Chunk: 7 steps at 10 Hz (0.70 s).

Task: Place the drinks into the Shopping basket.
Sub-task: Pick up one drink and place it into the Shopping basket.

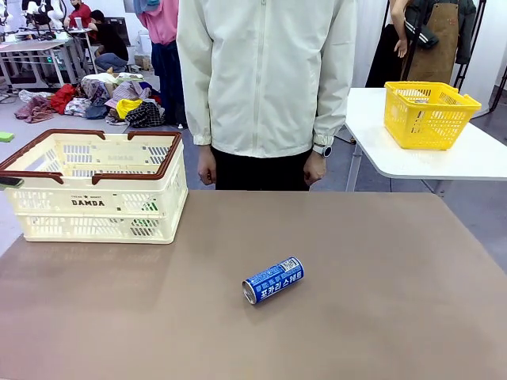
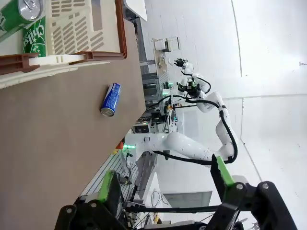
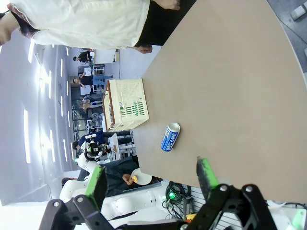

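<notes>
Lying sideways, the blue can could roll away if the spread left tool or spread right tool nudges it.

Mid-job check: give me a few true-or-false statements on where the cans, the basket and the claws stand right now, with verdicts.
1. The blue can lies on its side on the brown table. True.
2. The blue can is inside the cream basket. False: it lies on the bare tabletop, well apart from the basket.
3. A green can is already in the cream basket. True.
4. The left claw is shut on a can. False: its jaws stand open with nothing between them.
5. The right claw is open and holds nothing. True.
</notes>
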Motion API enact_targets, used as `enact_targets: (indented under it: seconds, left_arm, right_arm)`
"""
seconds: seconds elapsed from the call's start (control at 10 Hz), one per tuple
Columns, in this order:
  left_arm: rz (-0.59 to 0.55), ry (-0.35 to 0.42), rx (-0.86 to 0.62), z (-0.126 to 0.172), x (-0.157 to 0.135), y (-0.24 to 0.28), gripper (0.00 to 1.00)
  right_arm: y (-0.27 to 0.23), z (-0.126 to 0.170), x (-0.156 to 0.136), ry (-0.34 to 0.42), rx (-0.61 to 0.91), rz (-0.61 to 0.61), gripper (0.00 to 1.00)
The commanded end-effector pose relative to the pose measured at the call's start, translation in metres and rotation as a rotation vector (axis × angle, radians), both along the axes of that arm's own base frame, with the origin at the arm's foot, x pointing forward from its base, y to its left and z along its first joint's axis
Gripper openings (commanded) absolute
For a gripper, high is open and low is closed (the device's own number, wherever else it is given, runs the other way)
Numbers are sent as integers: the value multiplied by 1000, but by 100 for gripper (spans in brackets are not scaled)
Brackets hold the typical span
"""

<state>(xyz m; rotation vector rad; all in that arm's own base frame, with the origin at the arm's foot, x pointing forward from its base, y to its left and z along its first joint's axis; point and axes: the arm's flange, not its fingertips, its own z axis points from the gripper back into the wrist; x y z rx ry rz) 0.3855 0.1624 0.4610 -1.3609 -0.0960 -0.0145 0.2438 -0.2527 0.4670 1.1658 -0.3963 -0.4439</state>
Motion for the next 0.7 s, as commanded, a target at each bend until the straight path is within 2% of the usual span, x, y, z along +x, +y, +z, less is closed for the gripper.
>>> enact_targets:
  seconds: [0.0, 0.6]
  left_arm:
    - [-9, 18, 6, 1, -2, 2, 100]
    - [-9, 18, 6, 1, -2, 2, 100]
  right_arm:
    - [-1, 0, -1, -19, -3, 5, 100]
    - [-1, 0, -1, -19, -3, 5, 100]
